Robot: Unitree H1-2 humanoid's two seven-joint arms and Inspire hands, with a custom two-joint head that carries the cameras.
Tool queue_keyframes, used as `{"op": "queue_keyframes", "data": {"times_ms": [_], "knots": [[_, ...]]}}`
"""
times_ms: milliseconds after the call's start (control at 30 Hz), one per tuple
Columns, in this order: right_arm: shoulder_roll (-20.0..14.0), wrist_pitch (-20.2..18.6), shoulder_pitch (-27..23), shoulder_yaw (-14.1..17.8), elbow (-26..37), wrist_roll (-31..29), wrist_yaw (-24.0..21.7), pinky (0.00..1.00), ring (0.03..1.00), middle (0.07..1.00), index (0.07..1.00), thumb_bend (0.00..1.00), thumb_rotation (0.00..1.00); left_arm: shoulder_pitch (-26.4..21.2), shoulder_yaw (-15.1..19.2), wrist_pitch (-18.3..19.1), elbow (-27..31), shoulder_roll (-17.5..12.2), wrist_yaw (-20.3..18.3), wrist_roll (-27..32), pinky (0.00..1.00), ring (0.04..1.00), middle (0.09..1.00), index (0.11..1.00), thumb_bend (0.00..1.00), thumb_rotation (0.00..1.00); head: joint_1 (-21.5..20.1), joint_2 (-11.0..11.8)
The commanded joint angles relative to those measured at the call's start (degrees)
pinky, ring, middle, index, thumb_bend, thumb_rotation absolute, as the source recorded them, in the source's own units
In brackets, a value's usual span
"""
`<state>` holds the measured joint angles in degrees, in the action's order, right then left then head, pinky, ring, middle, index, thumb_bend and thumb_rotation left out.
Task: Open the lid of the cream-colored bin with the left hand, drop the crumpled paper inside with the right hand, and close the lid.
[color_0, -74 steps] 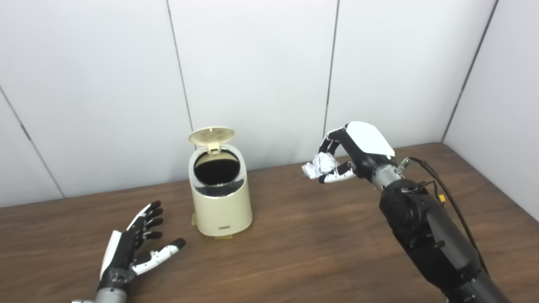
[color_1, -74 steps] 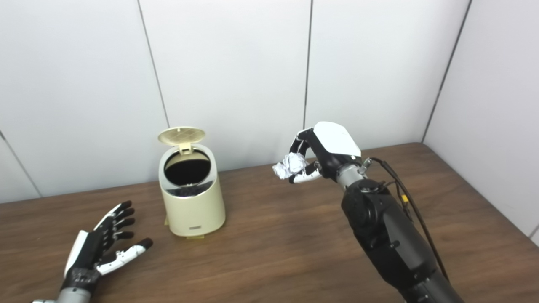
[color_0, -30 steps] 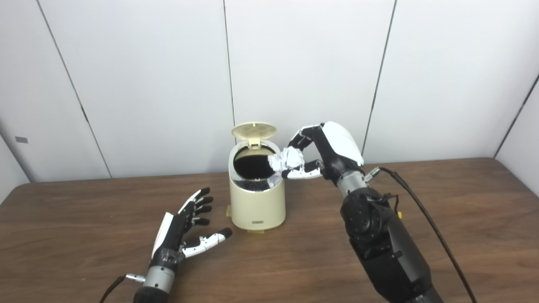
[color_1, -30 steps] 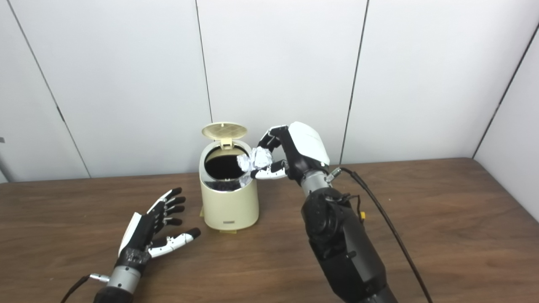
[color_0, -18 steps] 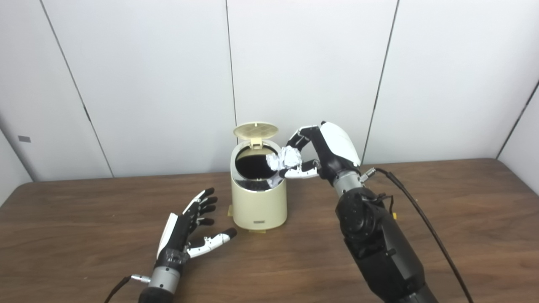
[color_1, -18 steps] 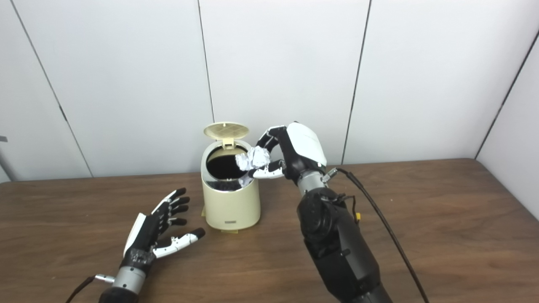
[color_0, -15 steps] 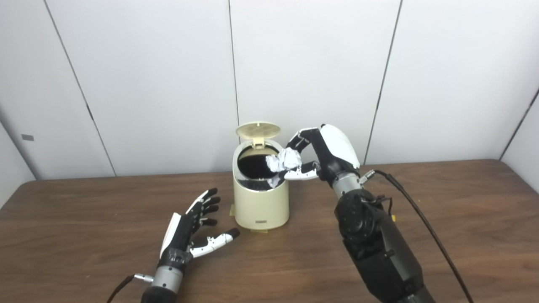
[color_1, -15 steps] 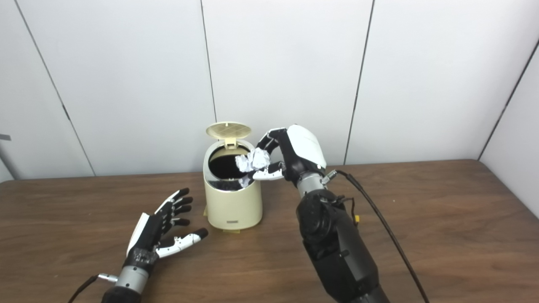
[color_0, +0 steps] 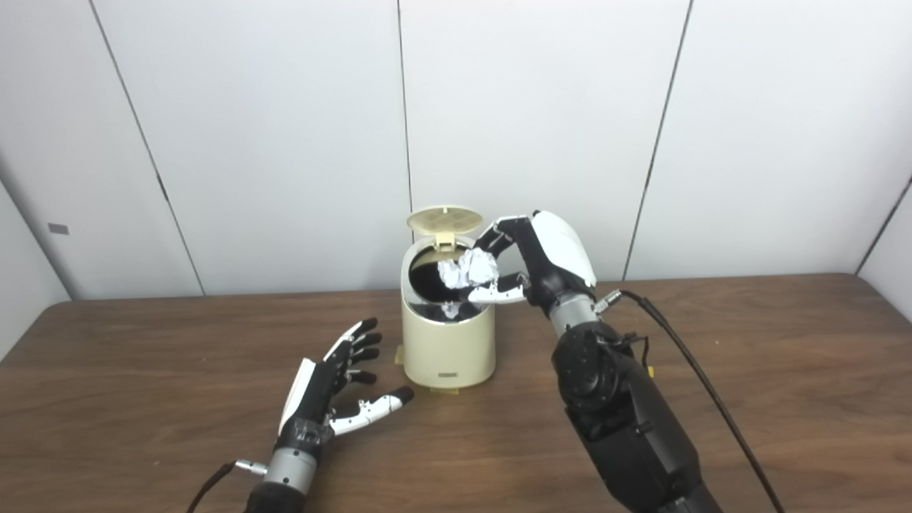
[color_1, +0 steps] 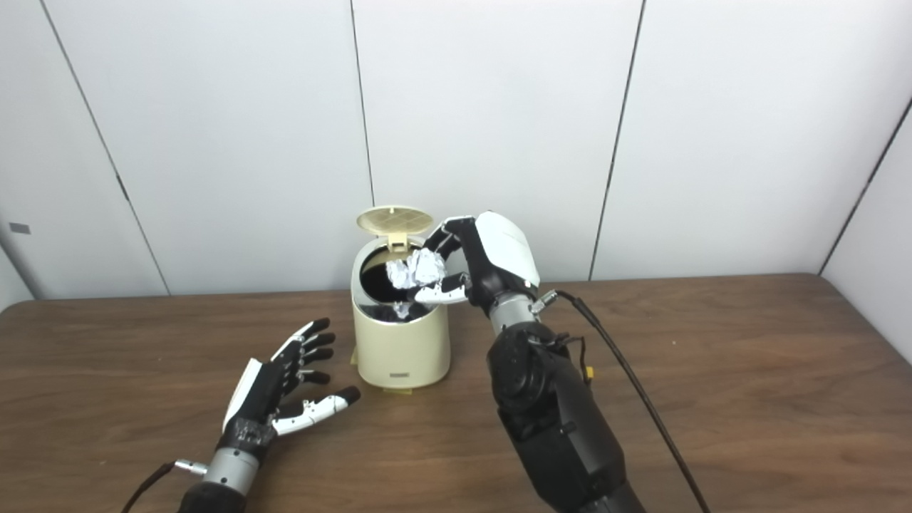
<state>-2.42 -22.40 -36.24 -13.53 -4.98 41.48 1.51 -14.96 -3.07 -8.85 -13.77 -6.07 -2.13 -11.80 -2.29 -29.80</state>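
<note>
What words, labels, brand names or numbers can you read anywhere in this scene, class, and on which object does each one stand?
No text can be read.
Small dark label low on the front of the cream-colored cylindrical bin: too small and blurred to read.
Small grey plate on the white wall panel at far left: no print can be made out.

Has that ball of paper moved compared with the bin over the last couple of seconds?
Yes. The crumpled paper, held in the right hand, has travelled leftward from well right of the bin to above its open mouth.
</note>
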Motion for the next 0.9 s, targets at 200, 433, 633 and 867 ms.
{"op": "queue_keyframes", "data": {"times_ms": [200,433,633,867], "knots": [[-1.19,1.06,-3.96,-2.13,1.26,-0.67,-2.12,0.96,0.750,0.674,0.707,0.92,0.22,-0.08,-0.23,-1.11,0.42,0.71,1.27,0.02,0.67,0.829,0.866,0.937,0.77,0.20,0.05,-0.17],[-2.35,0.50,-3.97,-3.25,1.65,-0.23,-4.11,0.83,0.792,0.789,0.852,1.00,0.29,-0.09,-0.40,-1.23,0.51,0.55,1.23,-0.27,0.68,0.827,0.867,0.942,0.77,0.21,0.05,-0.17],[-2.79,0.38,-3.83,-3.64,1.75,0.00,-4.54,0.79,0.813,0.819,0.866,1.00,0.31,-0.13,-0.32,-1.21,0.37,0.66,1.19,0.03,0.68,0.828,0.865,0.937,0.77,0.20,0.05,-0.17],[-3.08,0.46,-3.50,-3.70,2.30,0.06,-5.00,0.79,0.816,0.827,0.860,1.00,0.30,-0.11,-0.37,-1.16,0.51,0.57,1.14,-0.07,0.68,0.828,0.868,0.938,0.77,0.20,0.04,-0.60]]}}
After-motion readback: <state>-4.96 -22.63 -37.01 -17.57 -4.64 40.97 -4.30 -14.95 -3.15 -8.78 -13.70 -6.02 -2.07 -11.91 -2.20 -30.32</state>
